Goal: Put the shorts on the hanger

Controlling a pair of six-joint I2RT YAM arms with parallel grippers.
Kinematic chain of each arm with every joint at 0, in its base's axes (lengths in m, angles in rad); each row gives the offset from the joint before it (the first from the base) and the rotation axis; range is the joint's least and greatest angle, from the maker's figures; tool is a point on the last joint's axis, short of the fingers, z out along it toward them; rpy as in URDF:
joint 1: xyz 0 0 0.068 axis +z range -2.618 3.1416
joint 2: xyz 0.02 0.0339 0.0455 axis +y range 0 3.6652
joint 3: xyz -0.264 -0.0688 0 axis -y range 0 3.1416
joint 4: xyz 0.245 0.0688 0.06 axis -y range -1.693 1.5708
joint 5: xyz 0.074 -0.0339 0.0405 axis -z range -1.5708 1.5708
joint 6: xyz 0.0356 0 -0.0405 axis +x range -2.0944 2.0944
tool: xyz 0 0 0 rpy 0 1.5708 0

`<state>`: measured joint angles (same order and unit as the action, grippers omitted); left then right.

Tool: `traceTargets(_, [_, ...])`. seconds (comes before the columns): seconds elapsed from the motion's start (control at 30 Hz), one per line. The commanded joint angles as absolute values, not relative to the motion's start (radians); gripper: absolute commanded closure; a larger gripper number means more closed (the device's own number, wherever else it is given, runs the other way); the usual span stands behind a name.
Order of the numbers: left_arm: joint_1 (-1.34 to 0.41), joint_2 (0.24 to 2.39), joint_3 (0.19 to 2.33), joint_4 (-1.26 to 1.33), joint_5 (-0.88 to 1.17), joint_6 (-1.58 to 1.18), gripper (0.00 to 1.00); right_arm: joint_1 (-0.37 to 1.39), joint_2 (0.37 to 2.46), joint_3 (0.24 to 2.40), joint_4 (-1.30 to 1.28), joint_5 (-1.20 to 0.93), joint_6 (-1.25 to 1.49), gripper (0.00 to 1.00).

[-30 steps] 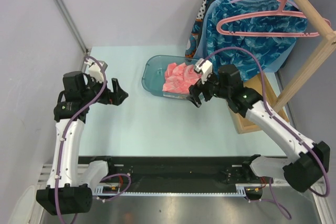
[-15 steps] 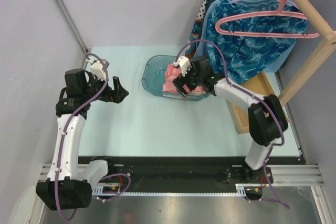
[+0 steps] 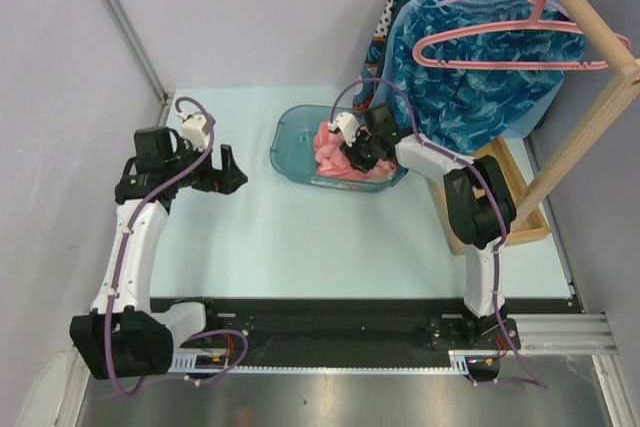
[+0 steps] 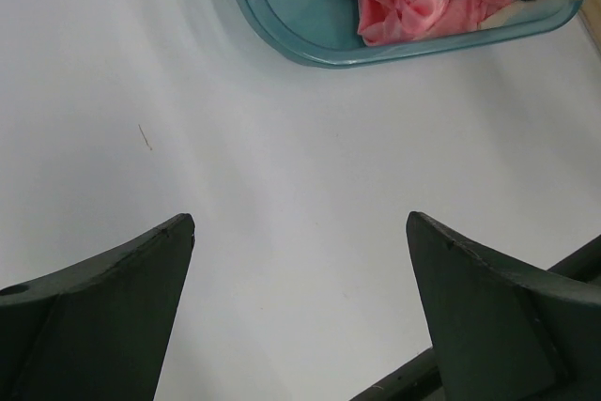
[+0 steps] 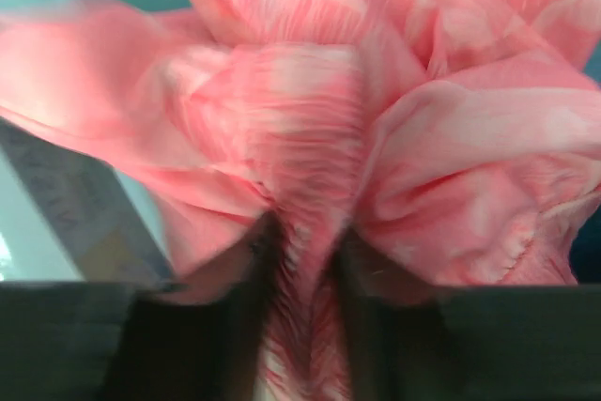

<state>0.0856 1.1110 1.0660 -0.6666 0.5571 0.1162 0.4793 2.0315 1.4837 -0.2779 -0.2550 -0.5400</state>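
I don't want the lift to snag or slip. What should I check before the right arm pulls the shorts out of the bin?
1. Right end effector pinching the shorts: ok, a gathered fold sits between its fingers.
2. Grip takes in enough of the waistband: cannot tell, only one fold shows.
3. Shorts clear of the bin: not ok, they lie bunched inside it.
4. Left end effector open and out of the way: ok, it hovers over the table, apart from the bin.
5. Pink hanger free to take them: cannot tell; it hangs on the rail in front of blue clothes.
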Motion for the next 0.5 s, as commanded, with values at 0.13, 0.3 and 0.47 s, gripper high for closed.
traceTargets(0.13, [0.089, 1.091, 1.112, -0.647, 0.627, 0.127, 0.00, 0.463, 1.907, 1.811, -0.526, -0.282, -0.486, 1.00])
traceTargets(0.3, [0.089, 1.108, 1.152, -0.670, 0.634, 0.129, 0.00, 0.472, 1.801, 1.936, -0.572, -0.270, -0.463, 1.00])
traceTargets(0.47, [0.090, 1.114, 1.183, -0.672, 0.643, 0.114, 0.00, 0.495, 1.718, 2.054, -0.612, -0.253, -0.446, 1.00])
